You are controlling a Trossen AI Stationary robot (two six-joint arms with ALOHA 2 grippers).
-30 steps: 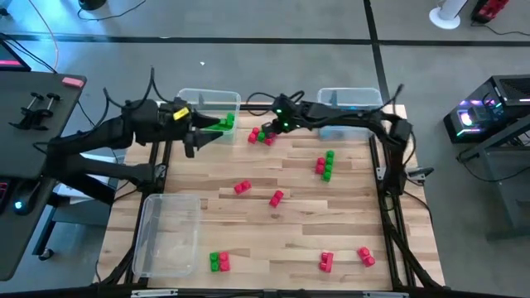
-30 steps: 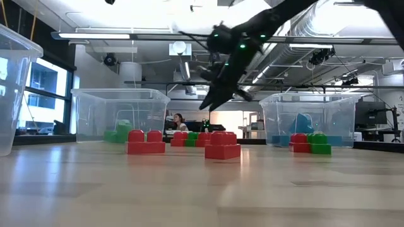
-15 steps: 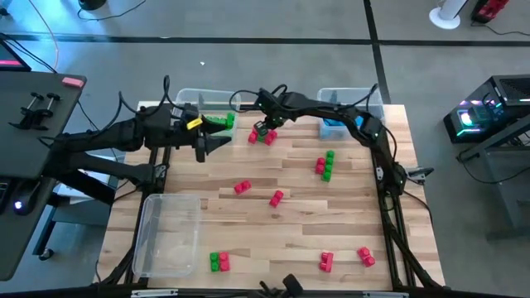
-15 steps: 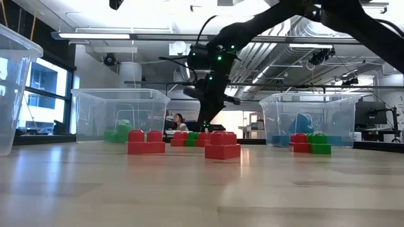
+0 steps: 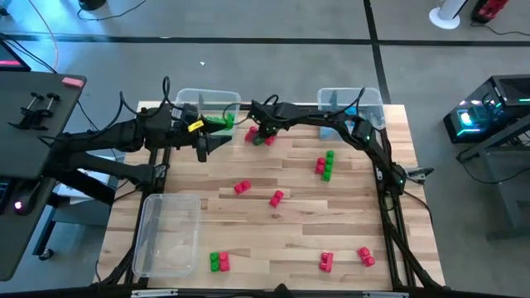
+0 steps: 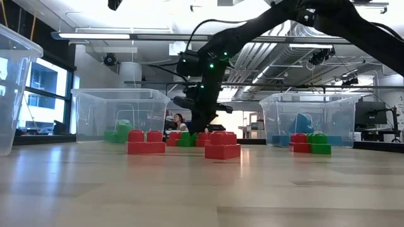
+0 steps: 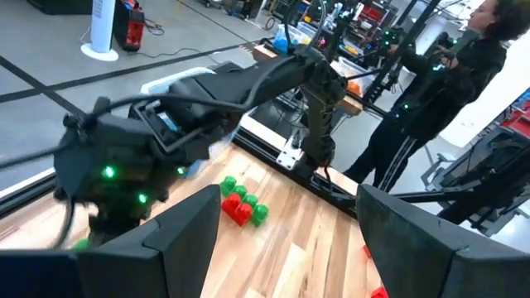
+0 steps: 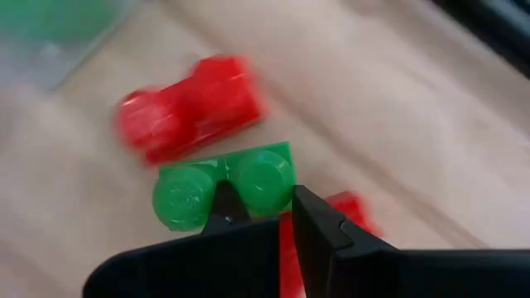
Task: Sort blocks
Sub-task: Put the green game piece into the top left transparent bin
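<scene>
Right claw (image 8: 258, 217) now down at green block (image 8: 224, 186).

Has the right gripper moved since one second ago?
Yes. In the high view the right gripper, shut, has moved left, away from the blue-block bin, and now sits at the red and green block cluster.

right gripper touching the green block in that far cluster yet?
Cannot tell. In the right wrist view the right gripper, jaws shut, overlaps the green block, but neither contact nor a gap shows plainly. The high view hides it.
</scene>
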